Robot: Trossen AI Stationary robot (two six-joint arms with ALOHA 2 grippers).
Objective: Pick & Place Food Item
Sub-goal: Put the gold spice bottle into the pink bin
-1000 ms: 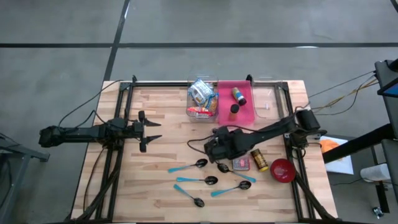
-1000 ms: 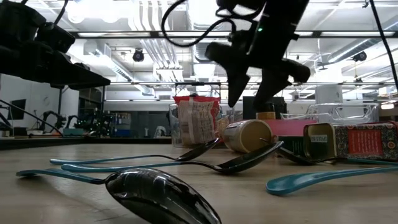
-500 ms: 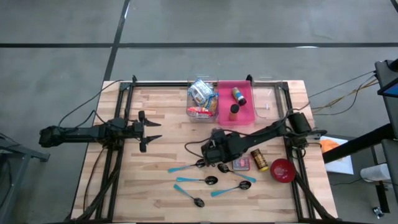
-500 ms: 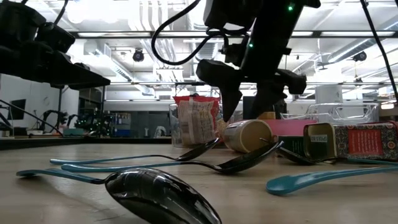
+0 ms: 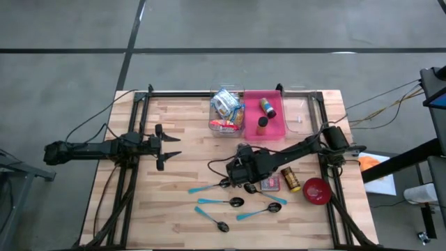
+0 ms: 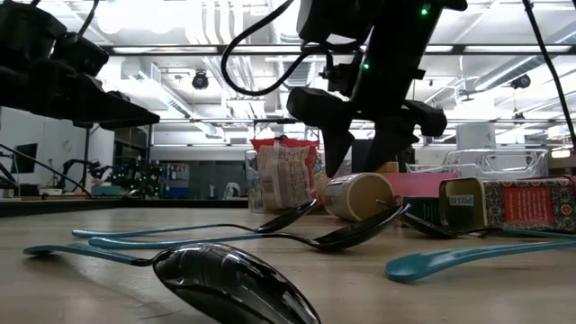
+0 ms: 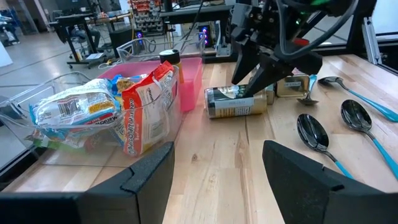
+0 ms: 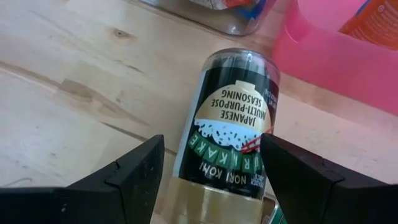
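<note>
While the right gripper (image 8: 208, 168) hangs low over the middle of the table (image 5: 181, 132), its two dark fingers (image 8: 121, 171) stand spread apart, one on each side of a seasoning jar (image 8: 230, 118) lying on its side on the wood. Fingers straddle the jar; contact not evident, nothing gripped. Jar label reads "Japanese multi-purpose seasoning", black with a gold band. In the left wrist view the same jar (image 7: 239, 101) lies just beside the pink bin (image 7: 186, 78), with the right arm's fingers coming down over it.

Around the jar: a small red tin (image 5: 270, 183) and a brown bottle (image 5: 290, 179) on the table, toward the right edge; a red bowl (image 5: 317, 190) nearer the right front corner. Five teal-handled spoons (image 5: 216, 202) lie scattered along the front half, just in front of the gripper.

Back edge, centre: clear bin (image 5: 226, 111) holding snack packets; touching it on the right, the pink bin (image 5: 275, 125) with a bottle (image 5: 267, 107) and a dark-capped item inside; a further clear container (image 5: 298, 111) to the right of that.

Left gripper (image 5: 167, 148) waits over the left half of the table, well apart from everything, fingers open and empty.
</note>
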